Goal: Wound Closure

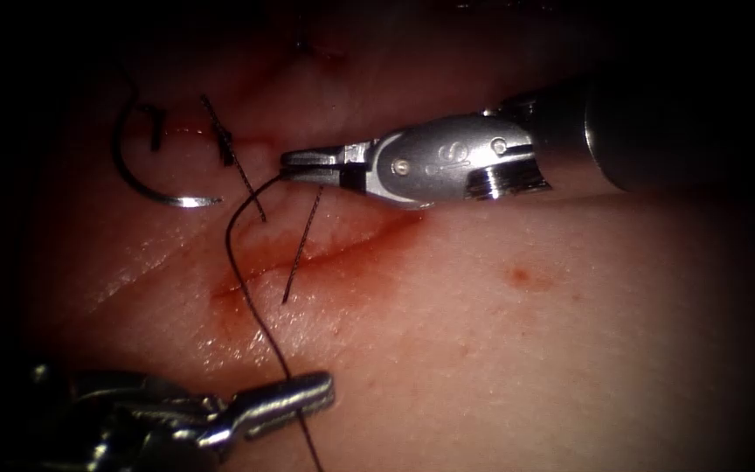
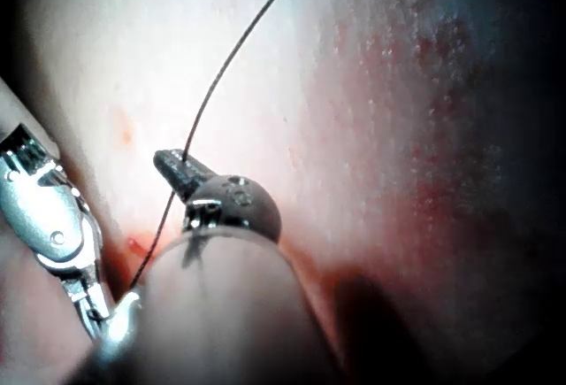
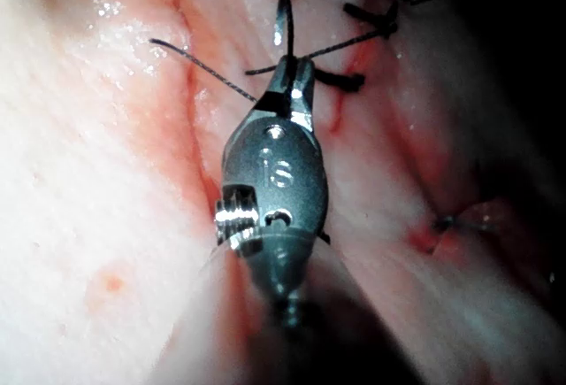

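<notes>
My right tool [image 1: 306,163] reaches in from the right, its jaws shut on the dark thread [image 1: 236,262] at their tip, over the stitched part of the cut [image 1: 334,249]. From there the thread bows left and runs down to my left tool [image 1: 294,395], whose jaws are shut on it low on the tissue. The curved needle [image 1: 137,179] lies free on the tissue left of the cut, held by neither tool. Along the left shaft I see the left tool [image 2: 177,168] with the thread [image 2: 225,57] against it. The right tool [image 3: 294,73] grips thread beside the needle [image 3: 285,13].
A tied stitch [image 1: 225,144] with cut ends crosses the cut near the needle. A short loose thread tail [image 1: 301,249] lies across the cut below the right tool. Red fluid [image 1: 246,280] stains the cut's lower end. The right tool's body [image 2: 49,217] is well apart from the left tool.
</notes>
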Robot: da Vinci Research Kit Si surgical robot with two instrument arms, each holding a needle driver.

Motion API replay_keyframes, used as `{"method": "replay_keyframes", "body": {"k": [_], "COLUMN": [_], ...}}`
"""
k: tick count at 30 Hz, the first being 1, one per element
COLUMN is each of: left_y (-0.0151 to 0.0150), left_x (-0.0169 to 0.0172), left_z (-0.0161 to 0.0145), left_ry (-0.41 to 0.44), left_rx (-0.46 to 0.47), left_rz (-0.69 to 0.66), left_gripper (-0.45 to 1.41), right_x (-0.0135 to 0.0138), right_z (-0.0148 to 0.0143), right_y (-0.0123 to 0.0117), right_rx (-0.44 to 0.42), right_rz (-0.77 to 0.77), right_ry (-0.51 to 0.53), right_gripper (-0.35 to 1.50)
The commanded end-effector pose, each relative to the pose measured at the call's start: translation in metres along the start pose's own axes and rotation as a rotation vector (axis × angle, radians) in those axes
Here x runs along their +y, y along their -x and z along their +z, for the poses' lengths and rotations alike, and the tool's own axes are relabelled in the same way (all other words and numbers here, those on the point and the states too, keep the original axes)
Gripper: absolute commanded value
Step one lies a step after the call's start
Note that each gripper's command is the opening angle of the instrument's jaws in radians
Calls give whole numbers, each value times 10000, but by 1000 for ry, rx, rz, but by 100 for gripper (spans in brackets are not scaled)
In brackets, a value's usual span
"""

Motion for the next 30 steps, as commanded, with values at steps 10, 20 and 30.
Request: {"method": "replay_keyframes", "body": {"k": [10, 20, 30], "left_y": [55, 99, 90], "left_x": [-3, -4, -1], "left_z": [-77, -100, -97], "left_ry": [39, 44, 59], "left_rx": [-113, -178, -186], "left_rz": [-7, -5, 37], "left_gripper": [-45, -45, -45], "right_x": [-41, -50, -1], "right_z": [-18, -42, -84], "right_y": [-9, -27, -38], "right_rx": [42, 100, 162], "right_rz": [45, 120, 187], "right_ry": [-39, -20, 51], "right_gripper": [-35, 126, 145]}}
